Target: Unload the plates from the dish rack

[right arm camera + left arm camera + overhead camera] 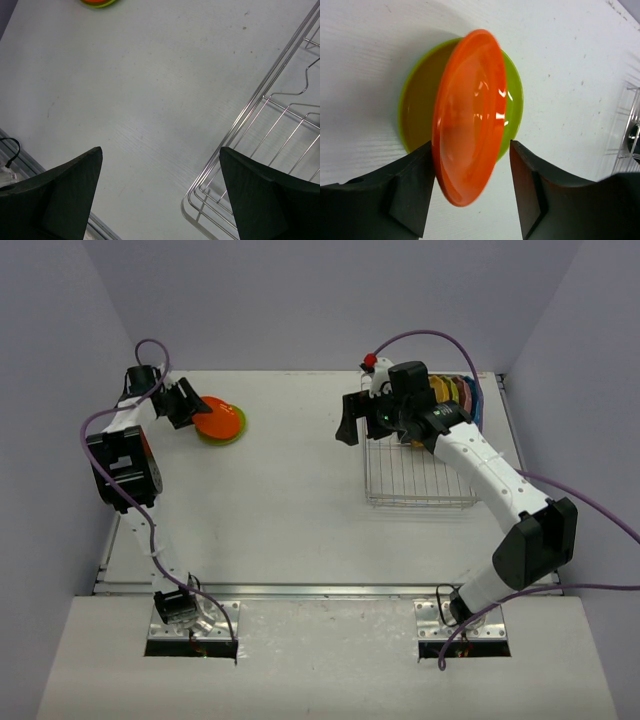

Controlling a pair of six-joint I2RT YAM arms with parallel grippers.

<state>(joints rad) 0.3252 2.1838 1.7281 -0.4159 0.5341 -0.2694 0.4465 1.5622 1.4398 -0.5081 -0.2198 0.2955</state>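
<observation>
The step in hand is judged to be the setting-down of the orange plate (pixel 470 125) on the lime green plate (pixel 415 105), which lies flat on the table (pixel 290 500) directly beneath the left pincer (pixel 471 145). The orange plate is seen tilted on edge between the two fingers. Its rim is against the left-hand finger (pixel 410 195), while a thin gap is seen at the other one, so the jaws are read as parted and the plate as let go or nearly so.

For this step to be done well, the jaws should be opened a little further and the pincer lifted straight away from the stack, so that neither rim is caught or dragged. The tilted plate is likely to tip over onto the green one. A sideways pull might send it sliding off, since the plastic looks smooth and glossy.

The right pincer (pixel 160 155) is spread wide and nothing is held in it. It hangs over bare table, with the near corner of the dish rack (pixel 240 150) just under and beyond its right-hand finger. The plates standing in the rack (pixel 462 395) are behind that pincer, at the far end of the wires — it must be turned back towards them and closed on one rim only, then raised clear of the upright slots.
</observation>
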